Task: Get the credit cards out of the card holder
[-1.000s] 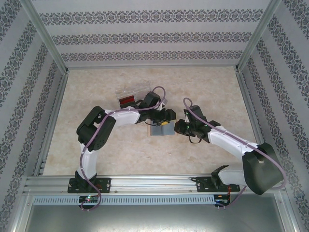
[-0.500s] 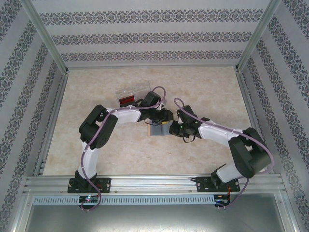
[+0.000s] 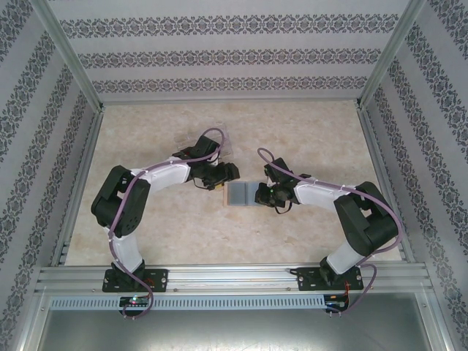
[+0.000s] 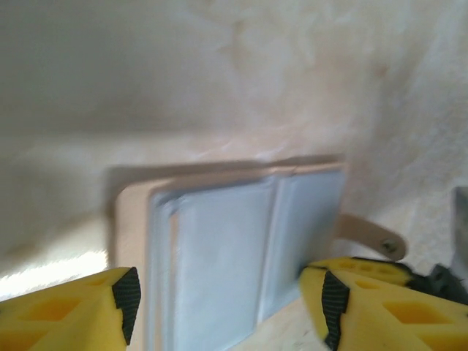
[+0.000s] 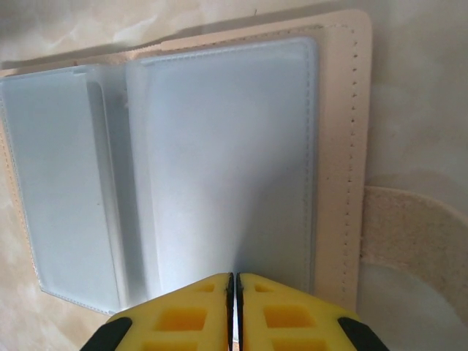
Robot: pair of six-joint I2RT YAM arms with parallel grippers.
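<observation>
The card holder (image 3: 240, 194) lies open and flat at mid-table, with pale blue-grey sleeves in a beige cover. In the right wrist view both panels of the card holder (image 5: 219, 146) look empty. The credit cards are out of view. My right gripper (image 3: 262, 194) is at the holder's right edge. Seen from its own wrist, the right gripper (image 5: 235, 276) is shut, its tips resting on the right panel. My left gripper (image 3: 222, 180) sits just left of the holder, apart from it. From the left wrist, that gripper (image 4: 227, 307) is open and empty, with the card holder (image 4: 219, 248) ahead of it.
A beige closing strap (image 5: 413, 227) sticks out from the holder's right side; its snap end (image 4: 380, 245) lies on the table. The marbled beige tabletop (image 3: 307, 131) is bounded by metal frame rails (image 3: 80, 168) and patterned walls. The left arm's elbow (image 3: 117, 205) bulges leftward.
My left gripper has pulled back leftward off the holder and its jaws have spread. The right arm has reached further left, its shut tips now on the holder. The left arm now covers the clear box.
</observation>
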